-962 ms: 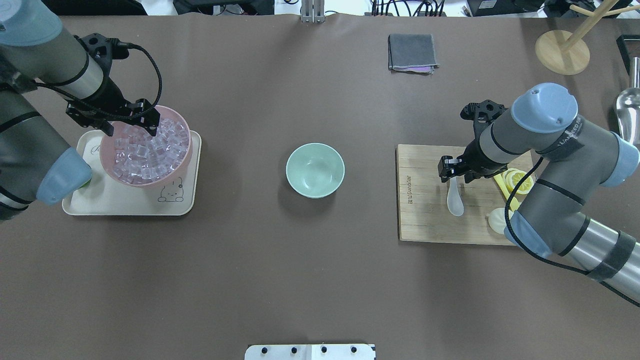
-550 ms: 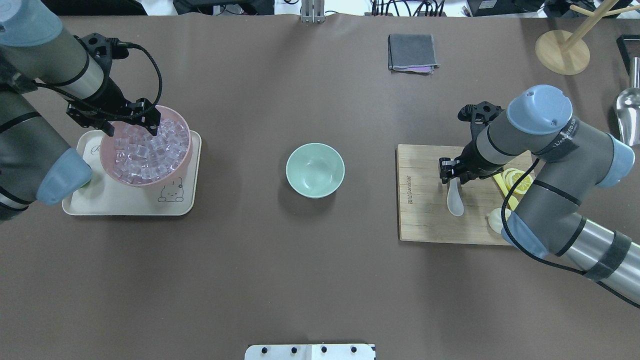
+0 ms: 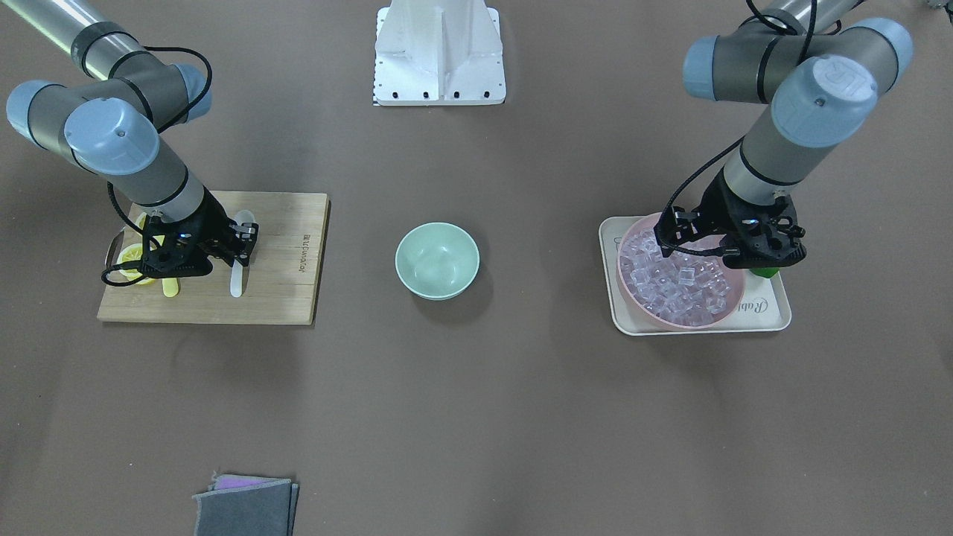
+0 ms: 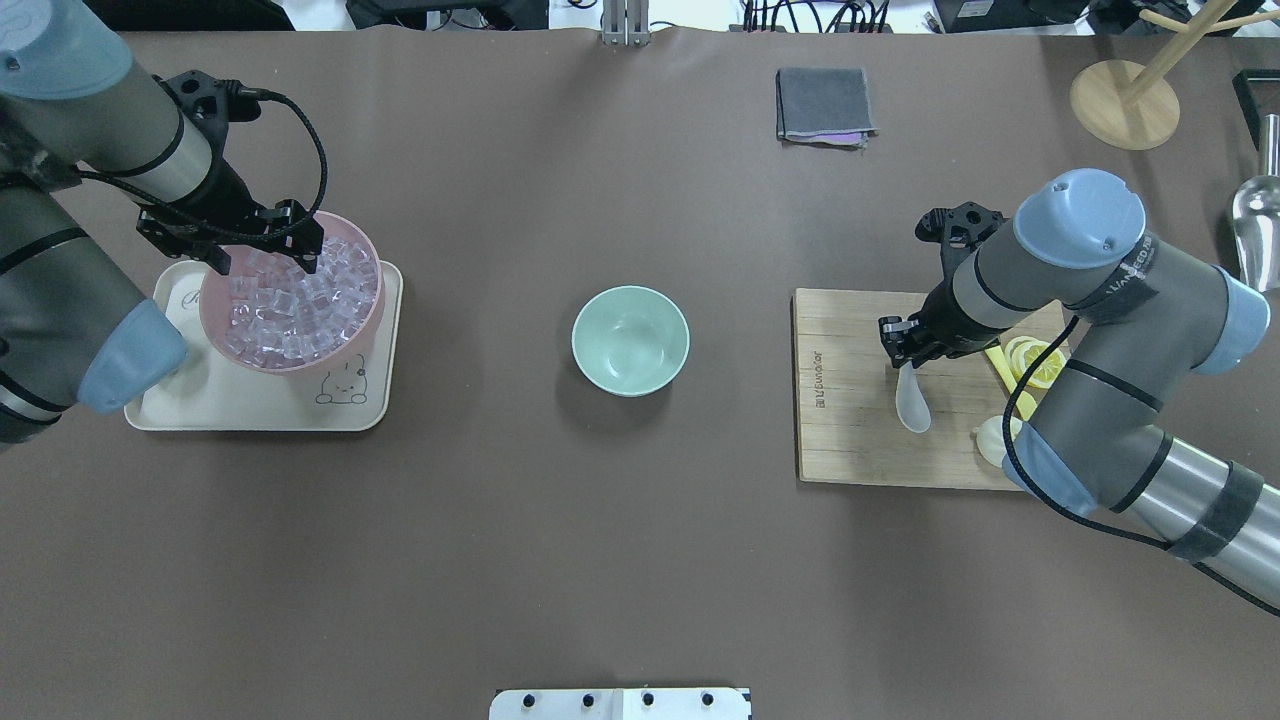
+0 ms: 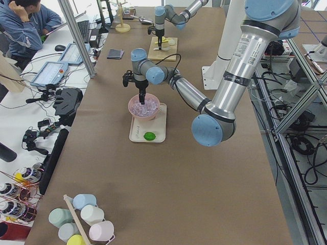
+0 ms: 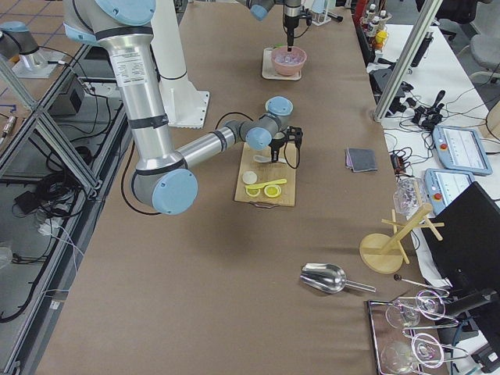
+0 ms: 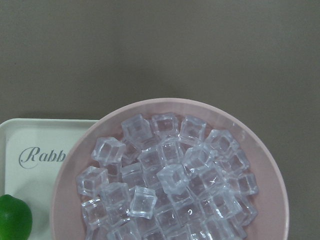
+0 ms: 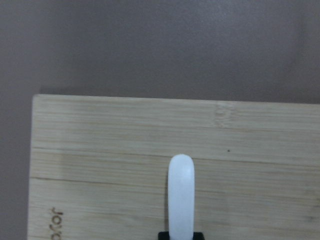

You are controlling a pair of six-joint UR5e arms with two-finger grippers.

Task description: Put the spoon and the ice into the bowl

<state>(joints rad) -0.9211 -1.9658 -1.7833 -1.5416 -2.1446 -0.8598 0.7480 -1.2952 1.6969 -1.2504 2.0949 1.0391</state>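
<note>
The white spoon [image 4: 912, 402] lies on the wooden cutting board [image 4: 850, 440] at the right, scoop toward the robot. My right gripper [image 4: 905, 356] is shut on its handle, whose tip shows in the right wrist view [image 8: 180, 195]. The mint-green bowl [image 4: 630, 340] stands empty at the table's middle. The ice [image 4: 300, 300] is heaped in a pink bowl [image 4: 371, 318] on a cream tray [image 4: 230, 405] at the left. My left gripper [image 4: 262, 256] is open, its fingers over the ice at the bowl's far edge. The left wrist view shows the ice [image 7: 170, 180] from above, without fingers.
Lemon slices [image 4: 1035, 362] and a yellow knife lie on the board beside the right arm. A lime [image 7: 12, 217] sits on the tray. A grey cloth [image 4: 825, 105], a wooden stand [image 4: 1125, 105] and a metal scoop [image 4: 1258, 225] are at the far right.
My right gripper's fingers have closed in on the spoon's handle. My left gripper has stayed in place over the ice and stays open.
</note>
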